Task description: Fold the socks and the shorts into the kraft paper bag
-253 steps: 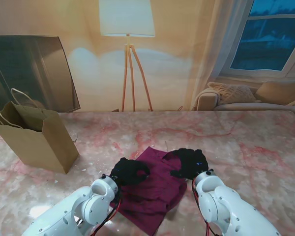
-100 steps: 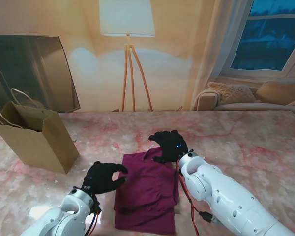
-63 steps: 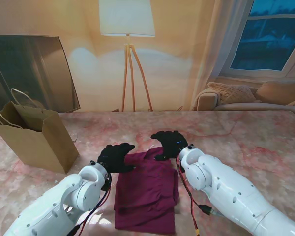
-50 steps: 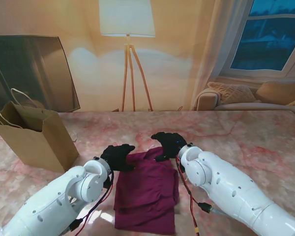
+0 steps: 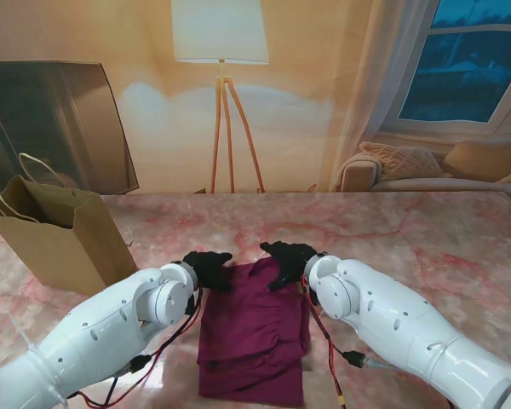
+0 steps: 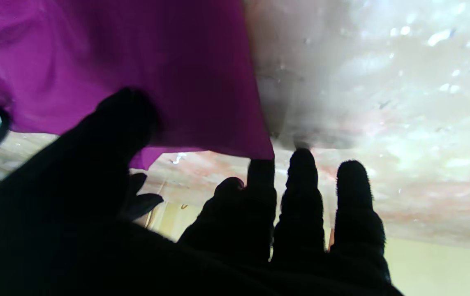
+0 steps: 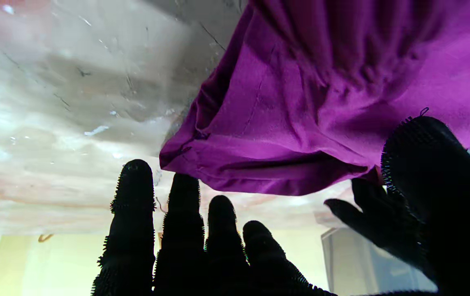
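Shorts [image 5: 254, 328] straightened; left hand [image 5: 209, 269] reached their corner.

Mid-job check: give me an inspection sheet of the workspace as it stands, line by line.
Surface: pink marble table, glossy.
Job's things: purple shorts lying folded; kraft paper bag upright and open, far left; socks not seen.
Clutter: nothing seen.
Hands: left hand and right hand at the shorts' far edge, fingers apart, holding nothing.
Cables: red and black wires along both forearms.
Surroundings: floor lamp, sofa, window.
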Controlling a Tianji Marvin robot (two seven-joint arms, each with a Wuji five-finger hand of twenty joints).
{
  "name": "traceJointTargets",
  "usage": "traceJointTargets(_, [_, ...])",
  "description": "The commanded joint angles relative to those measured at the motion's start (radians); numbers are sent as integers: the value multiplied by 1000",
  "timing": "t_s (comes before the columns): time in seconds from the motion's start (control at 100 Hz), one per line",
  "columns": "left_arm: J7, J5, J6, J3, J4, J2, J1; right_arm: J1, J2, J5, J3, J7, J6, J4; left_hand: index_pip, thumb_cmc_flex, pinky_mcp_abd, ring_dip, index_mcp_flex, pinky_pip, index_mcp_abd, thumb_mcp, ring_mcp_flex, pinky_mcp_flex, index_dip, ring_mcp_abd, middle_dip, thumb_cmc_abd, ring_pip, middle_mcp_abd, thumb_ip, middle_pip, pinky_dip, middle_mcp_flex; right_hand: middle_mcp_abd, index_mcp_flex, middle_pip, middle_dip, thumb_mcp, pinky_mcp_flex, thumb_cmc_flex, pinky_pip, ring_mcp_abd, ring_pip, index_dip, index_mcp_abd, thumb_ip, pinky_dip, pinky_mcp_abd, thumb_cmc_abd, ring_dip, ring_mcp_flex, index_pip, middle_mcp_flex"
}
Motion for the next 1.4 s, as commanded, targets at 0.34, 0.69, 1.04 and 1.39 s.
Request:
traceJointTargets(0.34, [63, 5, -28, 76, 96, -43, -23, -15, -42, -33, -36, -158, 1, 81, 375, 25, 69, 436, 316, 151, -228, 117, 328, 90, 149, -32, 708, -180, 400, -318, -53, 670, 33, 460, -278, 244, 519, 548, 181, 171, 75, 153, -59, 461, 169, -210, -57, -11, 50, -280, 425, 302, 387, 470])
traceJointTargets(0.69, [171, 16, -35, 79, 167, -70, -7, -4, -65, -32, -76, -228, -57, 136, 1029, 194, 56, 205, 334, 203, -590, 8, 247, 100, 650, 15, 241, -118, 191, -124, -80, 79, 62, 284, -208, 774, 190, 403, 84, 221, 293, 273, -57, 277, 193, -750, -230, 33, 46, -270, 285, 284, 1018, 512])
traceJointTargets(1.04, [175, 39, -17, -3, 88, -52, 25, -26, -75, -74, -6, -363, -67, 107, 1114, 213, 1, 156, 218, 621, -530, 38, 758, 544, 744, -103, 182, -68, 501, -181, -66, 165, 90, 770, -180, 812, 241, 298, 137, 585, 364, 630, -57, 484, 125, -645, -211, 60, 33, -282, 315, 806, 1071, 1040])
traceJointTargets(1.39, [392, 138, 29, -105, 54, -69, 68, -61, -92, -134, 73, -574, -24, 92, 1121, 238, 1, 151, 247, 620, -579, 47, 747, 530, 755, -88, 294, -85, 500, -210, -78, 69, 64, 807, -191, 792, 231, 321, 104, 538, 382, 610, -70, 472, 137, -658, -195, 27, 8, -239, 322, 760, 1068, 1015])
